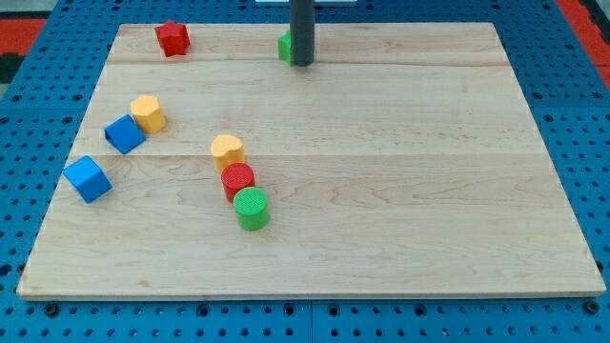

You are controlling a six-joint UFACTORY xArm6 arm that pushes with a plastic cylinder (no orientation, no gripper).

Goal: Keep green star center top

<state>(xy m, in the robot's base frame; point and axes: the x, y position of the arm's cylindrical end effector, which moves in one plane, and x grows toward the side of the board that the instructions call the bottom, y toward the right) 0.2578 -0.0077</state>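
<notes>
The green star (pixel 285 46) sits at the board's twelve o'clock, close to the top edge and about centred — only a sliver of its left side shows, since the dark rod stands in front of it. My tip (pixel 301 64) rests on the wood at the star's four o'clock, right against it as far as can be told; actual contact is hidden. The rod has no jaws, so it grips nothing.

At the star's nine o'clock, well apart along the same top strip, is a red star-like block (pixel 172 38). Down at its seven o'clock, near the board's middle, three pieces run in a touching diagonal line: a yellow block (pixel 227 150), a red cylinder (pixel 237 178) and a green cylinder (pixel 252 208). Further out toward eight o'clock — the board's left side — a yellow hexagonal block (pixel 148 112) touches a blue block (pixel 125 133), and a blue cube (pixel 88 178) lies apart below them. All rest on the wooden board (pixel 429 191).
</notes>
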